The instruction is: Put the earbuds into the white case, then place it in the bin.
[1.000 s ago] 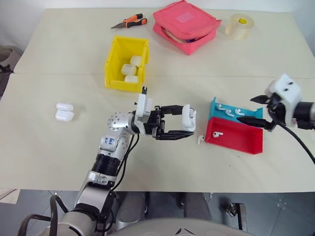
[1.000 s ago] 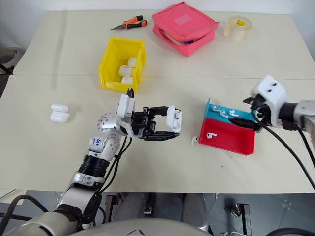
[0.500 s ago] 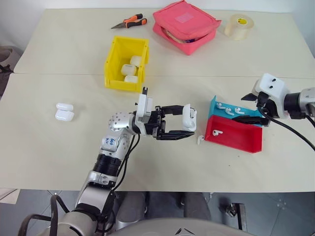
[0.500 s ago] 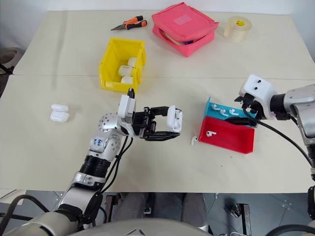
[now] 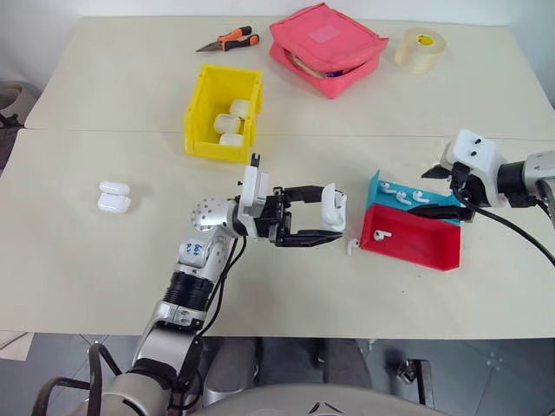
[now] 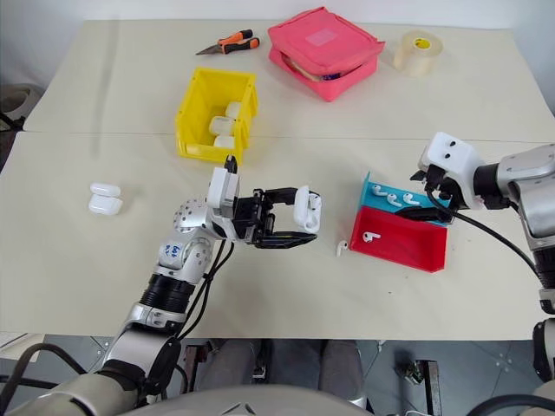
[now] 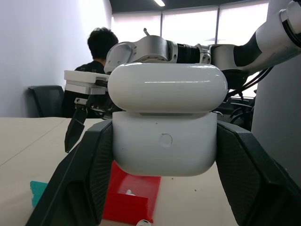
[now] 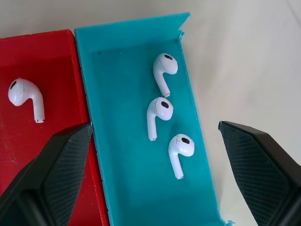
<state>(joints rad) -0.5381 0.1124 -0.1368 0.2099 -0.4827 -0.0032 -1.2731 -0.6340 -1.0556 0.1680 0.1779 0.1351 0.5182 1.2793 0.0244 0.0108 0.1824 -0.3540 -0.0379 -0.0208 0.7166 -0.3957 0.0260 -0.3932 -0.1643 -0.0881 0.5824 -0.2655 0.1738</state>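
Counting five earbuds (image 8: 160, 116), one apart

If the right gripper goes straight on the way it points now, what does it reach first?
Most likely the teal half of the shallow red-and-teal plastic tray. The open right gripper looks straight down at it, its fingers straddling three tiny white earbuds, probably the middle one first; depth is unclear.

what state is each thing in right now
white case: lid up, clamped in left gripper
right gripper: open above the teal tray
teal tray: three earbuds inside
red tray: one earbud
yellow bin: holds closed cases
pink pouch: partly unzipped
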